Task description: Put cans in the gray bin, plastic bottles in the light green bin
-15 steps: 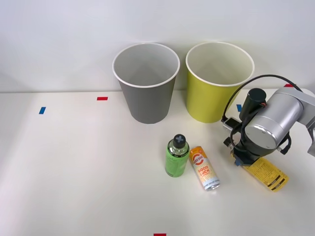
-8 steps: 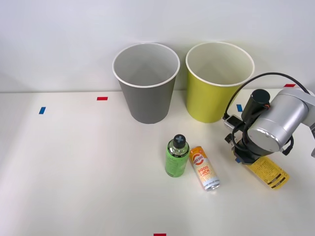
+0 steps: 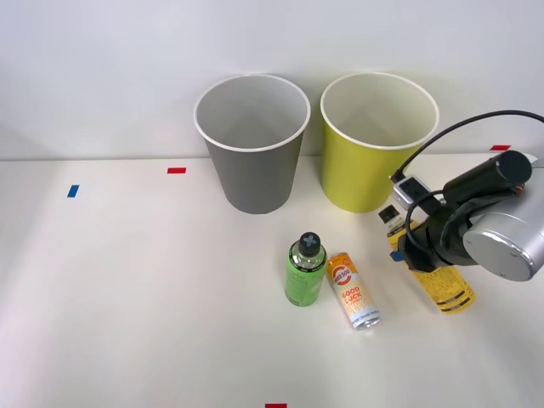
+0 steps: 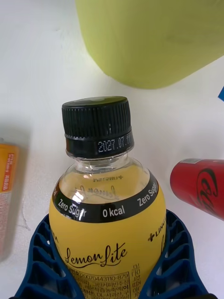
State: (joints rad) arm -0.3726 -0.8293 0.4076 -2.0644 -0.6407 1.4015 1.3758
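My right gripper (image 3: 414,255) (image 4: 109,233) is shut on the yellow plastic bottle (image 3: 448,291) (image 4: 107,224), its blue fingers (image 4: 41,261) hugging both sides of the body below the black cap. The bottle points toward the light green bin (image 3: 378,149) (image 4: 154,37), which stands just beyond it. Left of that bin is the gray bin (image 3: 252,149). A short green bottle (image 3: 306,270) stands upright in front of the bins, and the orange-white can (image 3: 353,291) (image 4: 6,196) lies beside it. In the wrist view a red can (image 4: 200,184) lies on the table close to the held bottle.
Both bins stand at the back of the white table (image 3: 127,289), against a white wall. Small red (image 3: 176,170) and blue (image 3: 73,190) tape marks dot the tabletop. A black cable loops over my right wrist.
My right wrist has swung up and to the right, and the yellow bottle in it has shifted left toward the light green bin. The green bottle and orange-white can have not moved.
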